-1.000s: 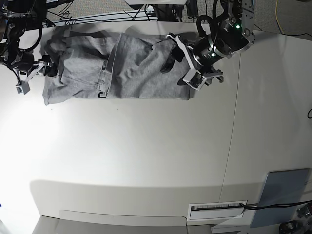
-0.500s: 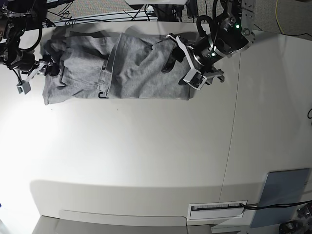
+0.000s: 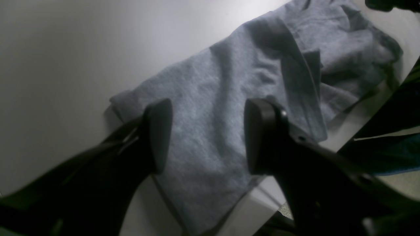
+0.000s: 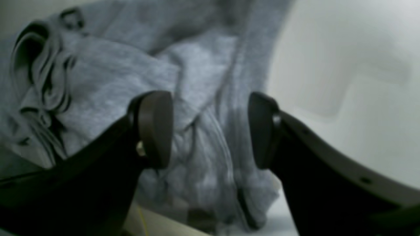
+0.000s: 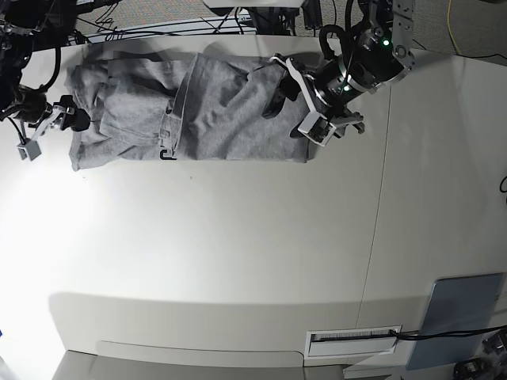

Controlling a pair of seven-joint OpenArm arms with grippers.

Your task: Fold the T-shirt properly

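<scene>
Jaws of both arms (image 5: 291,108) (image 5: 55,131) stand spread over the rumpled grey T-shirt (image 5: 226,119).

Crumpled heather-grey cotton T-shirt (image 5: 230,119): plain grey, bit of black lettering at its 7 o'clock edge (partial, unreadable). Glossy white tabletop (image 5: 238,237). Flat rectangular grey-blue pad (image 5: 451,317) at 4 o'clock.

The T-shirt (image 5: 230,119) is heather-grey, soft and matte, and lies in a long, loosely folded strip along the far side of the worktop (image 5: 261,237). One end is a fairly smooth, broad panel, while the other is bunched into overlapping layers with creases and rolled edges. Between them a raised fold runs across the strip, and a small piece of black lettering shows at its near edge.
</scene>
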